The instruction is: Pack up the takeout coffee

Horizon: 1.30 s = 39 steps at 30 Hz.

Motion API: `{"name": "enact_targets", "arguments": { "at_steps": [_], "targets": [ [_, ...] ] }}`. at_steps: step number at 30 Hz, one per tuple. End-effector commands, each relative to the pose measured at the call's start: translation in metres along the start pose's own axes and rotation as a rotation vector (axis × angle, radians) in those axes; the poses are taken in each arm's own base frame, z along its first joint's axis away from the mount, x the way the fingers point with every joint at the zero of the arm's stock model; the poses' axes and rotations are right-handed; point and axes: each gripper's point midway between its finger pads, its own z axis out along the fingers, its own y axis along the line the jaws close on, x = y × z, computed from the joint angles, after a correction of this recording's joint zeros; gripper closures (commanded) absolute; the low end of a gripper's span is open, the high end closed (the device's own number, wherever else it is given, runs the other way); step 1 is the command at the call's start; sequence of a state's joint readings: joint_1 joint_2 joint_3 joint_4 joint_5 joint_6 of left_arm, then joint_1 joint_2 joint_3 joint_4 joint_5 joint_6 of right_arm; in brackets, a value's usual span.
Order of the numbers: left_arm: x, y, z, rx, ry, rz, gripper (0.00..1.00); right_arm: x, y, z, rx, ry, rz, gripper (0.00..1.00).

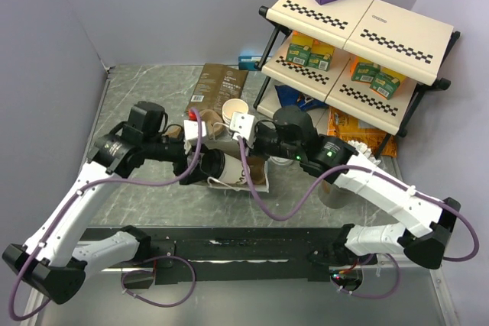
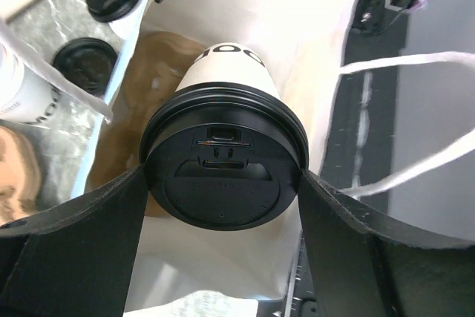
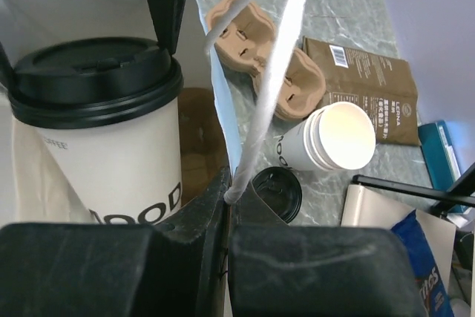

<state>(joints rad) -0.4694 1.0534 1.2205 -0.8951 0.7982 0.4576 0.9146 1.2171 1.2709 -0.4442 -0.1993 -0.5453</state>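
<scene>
left claw (image 2: 223, 183) clamps the takeout coffee (image 2: 224, 139) at its lid, between the fingers, inside the white bag (image 2: 312, 27); cup base hidden. right claw (image 3: 226, 209) pinches the bag rim beside it.

the base of the cup (image 2: 226, 72) is hidden, seemingly down inside the bag (image 2: 319, 42).

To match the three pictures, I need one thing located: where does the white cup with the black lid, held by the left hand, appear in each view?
Top external: the lidded cup is at centre, tilted, in the left hand.
Left wrist: centre, lid facing the camera, between the fingers.
Right wrist: left side, side-on.
Shared landmark: the white paper bag.
</scene>
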Motion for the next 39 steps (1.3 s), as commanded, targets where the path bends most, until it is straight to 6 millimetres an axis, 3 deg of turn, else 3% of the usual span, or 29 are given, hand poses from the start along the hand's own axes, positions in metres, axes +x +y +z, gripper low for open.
{"name": "enact_targets", "arguments": {
  "at_steps": [1,15,22,28,31,39],
  "targets": [
    [-0.019,0.008,0.003,-0.089,-0.066,0.142,0.99,-0.038,-0.02,-0.012,0.1,-0.147,0.021,1.0],
    [0.0,0.002,0.034,-0.103,0.074,0.305,0.99,-0.052,-0.017,-0.016,0.112,-0.209,0.035,1.0],
    [0.024,0.0,0.049,-0.144,0.151,0.469,0.99,-0.035,-0.006,-0.014,0.094,-0.179,0.017,1.0],
    [0.03,0.001,0.057,-0.175,0.191,0.534,0.99,-0.024,0.006,-0.019,0.126,-0.18,-0.047,1.0],
    [0.031,0.0,0.06,-0.177,0.21,0.563,0.99,-0.03,0.01,-0.02,0.15,-0.208,-0.093,1.0],
    [0.028,-0.006,0.064,-0.192,0.242,0.688,0.99,-0.046,-0.007,-0.027,0.252,-0.23,-0.111,1.0]
  ]
}}
